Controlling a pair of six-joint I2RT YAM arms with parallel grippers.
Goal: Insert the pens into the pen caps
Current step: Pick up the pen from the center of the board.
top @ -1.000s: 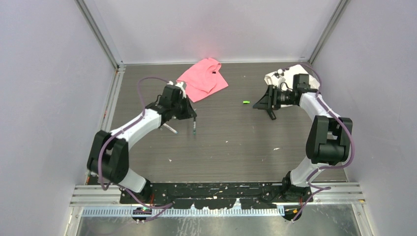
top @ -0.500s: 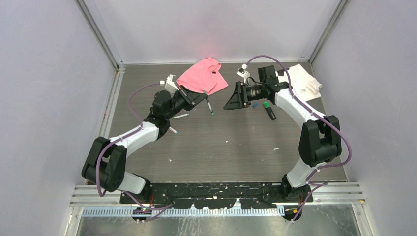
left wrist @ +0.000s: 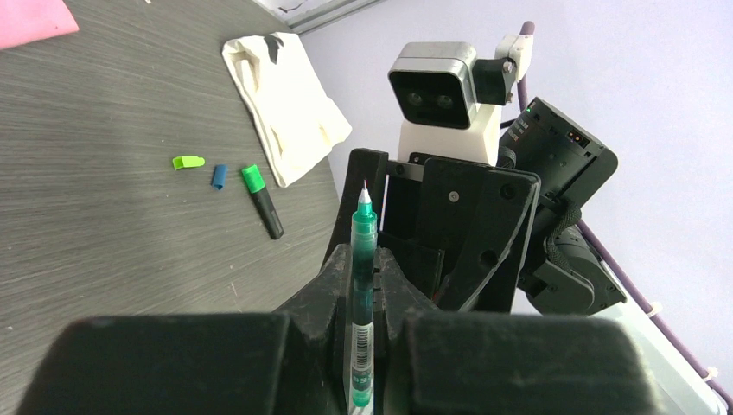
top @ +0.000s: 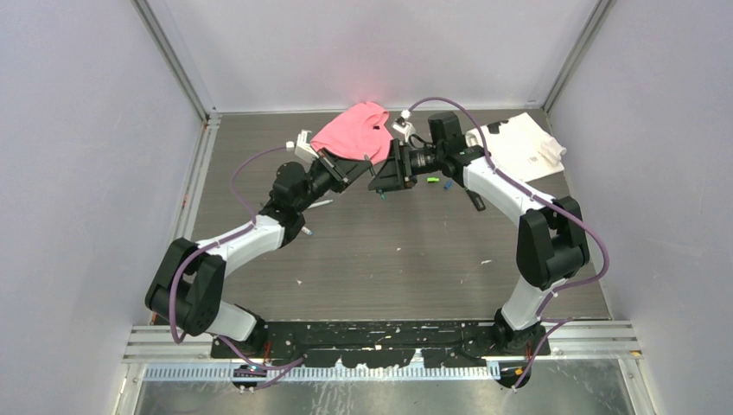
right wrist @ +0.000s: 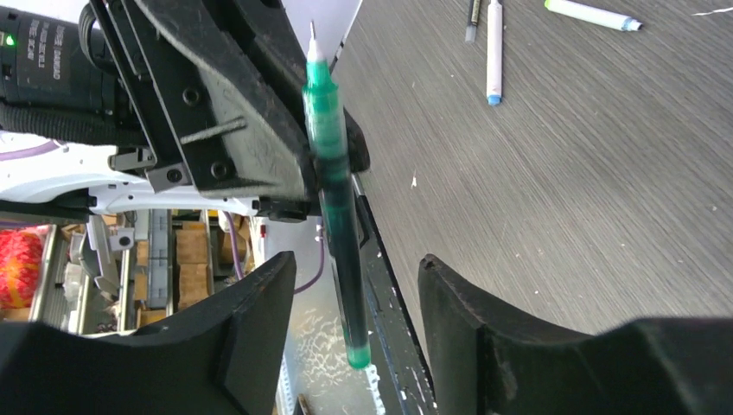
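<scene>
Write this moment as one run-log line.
left gripper: shut on green pen | right gripper: open, facing pen | green cap: on table

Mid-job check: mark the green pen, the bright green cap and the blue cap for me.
green pen [left wrist: 364,233], left wrist view, on its barrel just below the tip.
bright green cap [left wrist: 188,162], left wrist view, on the cap's middle.
blue cap [left wrist: 219,176], left wrist view, on the cap's middle.
</scene>
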